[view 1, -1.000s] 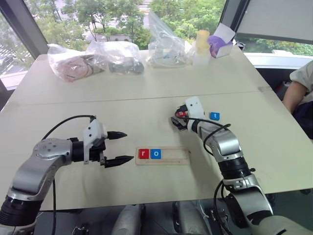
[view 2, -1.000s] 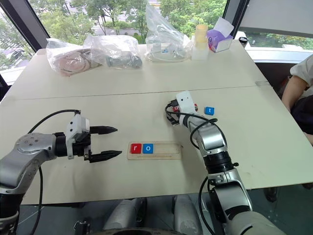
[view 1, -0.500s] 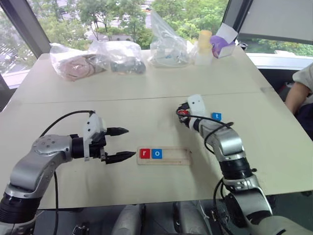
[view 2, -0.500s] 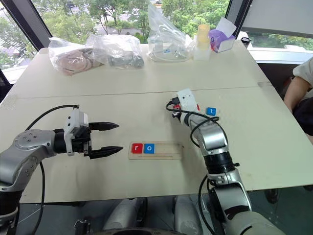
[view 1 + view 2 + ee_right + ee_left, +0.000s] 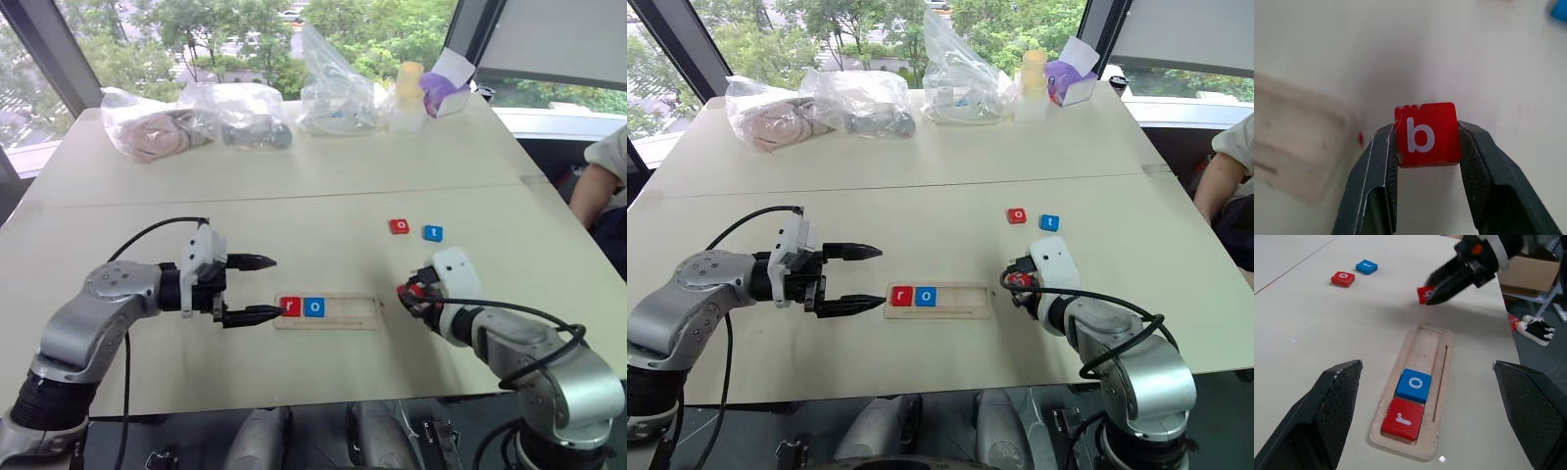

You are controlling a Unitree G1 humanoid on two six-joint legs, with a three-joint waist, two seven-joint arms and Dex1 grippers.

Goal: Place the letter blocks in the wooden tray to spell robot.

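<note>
The wooden tray (image 5: 345, 323) lies mid-table and holds a red r block (image 5: 290, 306) and a blue o block (image 5: 313, 306) at its left end. My right gripper (image 5: 409, 292) hovers just off the tray's right end, shut on the red b block (image 5: 1426, 134). A red o block (image 5: 399, 226) and a blue t block (image 5: 433, 233) lie on the table beyond it. My left gripper (image 5: 268, 287) is open beside the tray's left end, one fingertip close to the r block.
Clear plastic bags (image 5: 235, 113) with items, a yellow-capped bottle (image 5: 406, 93) and a purple box (image 5: 443, 90) line the table's far edge. A person's arm (image 5: 598, 181) shows at the right beyond the table.
My right gripper shut on the red b block and carried it back from beside the o and t blocks to the tray's right end. My left gripper edged toward the tray.
</note>
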